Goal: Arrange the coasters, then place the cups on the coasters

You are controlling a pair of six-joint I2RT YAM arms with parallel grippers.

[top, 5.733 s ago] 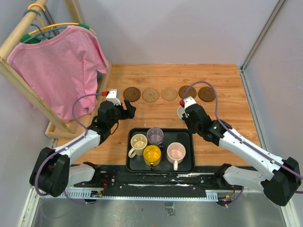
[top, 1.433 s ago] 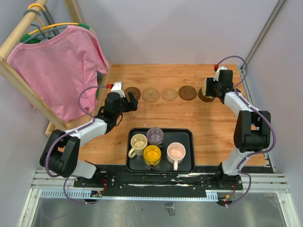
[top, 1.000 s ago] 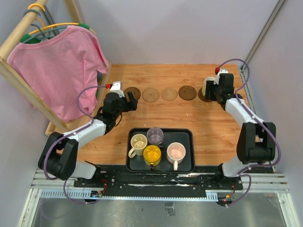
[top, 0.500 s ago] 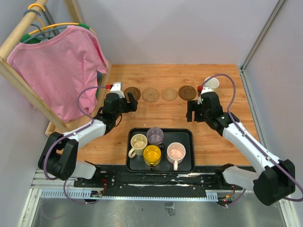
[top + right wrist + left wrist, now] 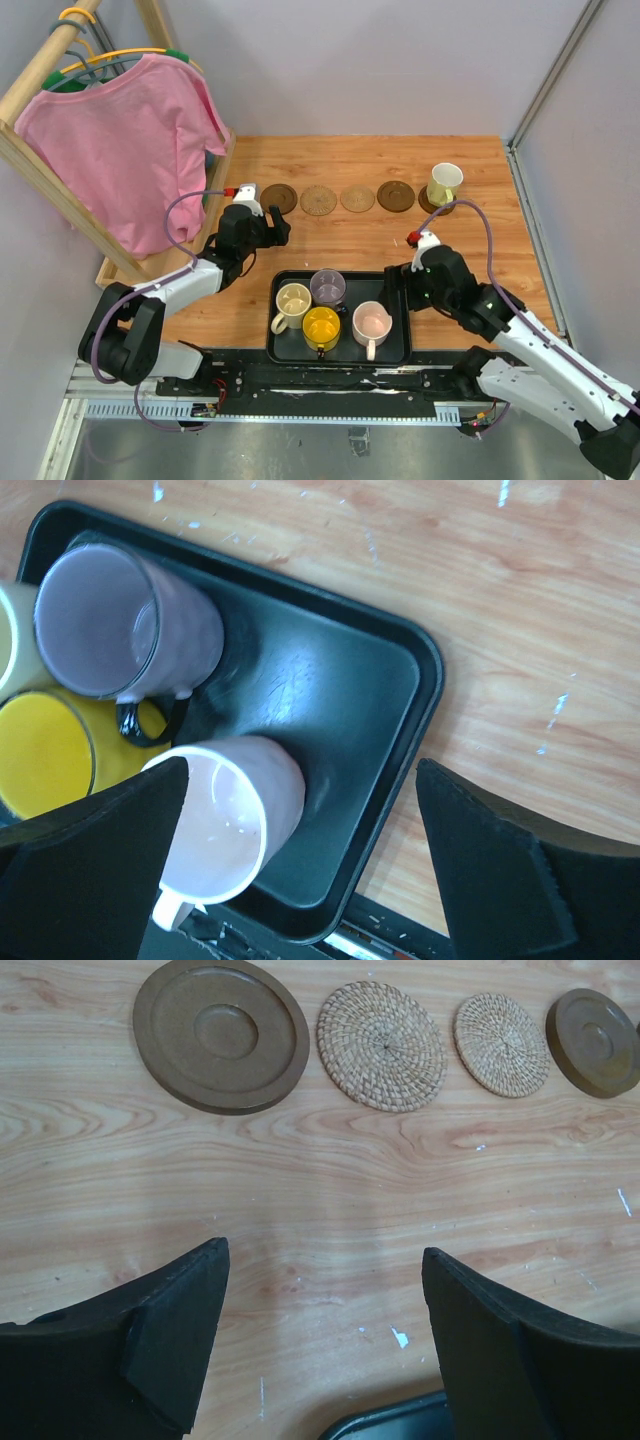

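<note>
Four coasters lie bare in a row at the back: dark brown (image 5: 278, 197) (image 5: 221, 1037), tan woven (image 5: 318, 199) (image 5: 381, 1045), tan (image 5: 357, 198) (image 5: 501, 1044), dark brown (image 5: 396, 196) (image 5: 592, 1042). A pale yellow-green cup (image 5: 444, 183) stands on the far-right coaster (image 5: 429, 203). The black tray (image 5: 280, 350) (image 5: 330, 690) holds the cream (image 5: 293, 299), grey-purple (image 5: 327, 286) (image 5: 125, 620), yellow (image 5: 321, 326) (image 5: 45, 750) and pink (image 5: 371, 322) (image 5: 225, 825) cups. My left gripper (image 5: 270, 225) (image 5: 322, 1260) is open and empty over bare wood. My right gripper (image 5: 405, 290) (image 5: 300, 770) is open over the tray's right end, beside the pink cup.
A pink shirt (image 5: 120, 150) hangs on a wooden rack (image 5: 40, 170) at the left, its base (image 5: 150, 278) close to my left arm. Grey walls close the back and right. The metal mounting rail (image 5: 330, 385) runs along the near edge.
My right arm came back from the far-right coaster to the tray, leaving the pale yellow-green cup standing there, and its jaws opened wider. The left arm shifted only slightly.
</note>
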